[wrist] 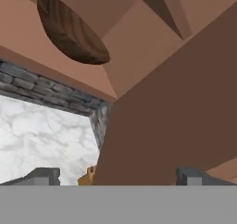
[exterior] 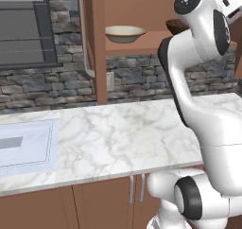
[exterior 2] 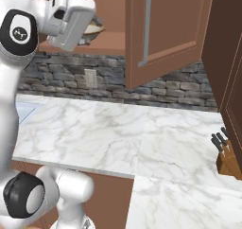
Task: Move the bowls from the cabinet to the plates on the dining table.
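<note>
The cabinet (exterior: 146,5) stands open above the counter. On its shelf sits the cream bowl (exterior: 125,33) with a tan rim. To its right, the dark brown bowl (exterior: 175,26) is half hidden behind my arm. In the hand view the dark brown bowl (wrist: 69,31) lies at the upper left on the shelf, well ahead of my gripper (wrist: 115,177), which is open and holds nothing. The white hand (exterior 2: 71,20) hovers just in front of the shelf, and the cream bowl (exterior 2: 94,30) peeks out behind it. The plates and the dining table are out of view.
Open cabinet doors hang on both sides, one with a silver handle (exterior: 86,39), the other (exterior 2: 165,34) jutting out to the right of the hand. Below lie a marble counter (exterior: 118,133), a sink (exterior: 23,147) at the left, and a knife block (exterior 2: 227,157) at the right.
</note>
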Motion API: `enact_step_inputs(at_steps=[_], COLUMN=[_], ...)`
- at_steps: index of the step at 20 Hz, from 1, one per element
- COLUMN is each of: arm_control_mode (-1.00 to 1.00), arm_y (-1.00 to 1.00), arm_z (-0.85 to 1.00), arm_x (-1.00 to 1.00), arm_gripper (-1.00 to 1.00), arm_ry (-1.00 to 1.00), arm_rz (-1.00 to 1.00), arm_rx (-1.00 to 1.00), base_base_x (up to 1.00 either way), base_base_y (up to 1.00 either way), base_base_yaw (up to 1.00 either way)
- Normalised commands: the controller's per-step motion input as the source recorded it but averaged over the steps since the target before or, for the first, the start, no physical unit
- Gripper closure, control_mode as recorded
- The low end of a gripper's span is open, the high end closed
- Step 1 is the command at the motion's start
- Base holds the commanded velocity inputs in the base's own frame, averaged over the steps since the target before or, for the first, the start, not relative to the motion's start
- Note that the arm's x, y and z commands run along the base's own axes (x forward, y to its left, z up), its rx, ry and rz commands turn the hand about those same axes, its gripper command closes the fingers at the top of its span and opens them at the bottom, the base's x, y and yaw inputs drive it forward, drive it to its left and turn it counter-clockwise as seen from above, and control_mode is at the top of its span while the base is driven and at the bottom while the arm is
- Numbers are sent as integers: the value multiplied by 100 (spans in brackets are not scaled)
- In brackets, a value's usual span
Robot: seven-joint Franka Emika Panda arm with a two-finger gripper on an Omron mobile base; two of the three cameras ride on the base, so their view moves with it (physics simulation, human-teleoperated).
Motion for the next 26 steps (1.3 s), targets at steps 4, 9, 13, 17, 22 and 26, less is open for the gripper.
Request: enact_step_inputs(at_steps=[4,9,13,17,22,26], arm_control_mode=[-100,-100,-100,-100,-100,-100], arm_y=[-56,-56,-38,-11,7,-2], arm_z=[-4,-29,-29,-3,0,-2], arm_x=[2,27,42,22,40,51], arm_gripper=[-100,-100,-100,-100,-100,-100], arm_ry=[0,4,2,7,17,26], arm_rz=[-12,-13,-7,-13,-19,-20], arm_rx=[0,0,0,-12,-25,-16], base_base_x=[0,0,0,0,0,0], base_base_y=[0,0,0,0,0,0], base_base_yaw=[0,0,0,0,0,0])
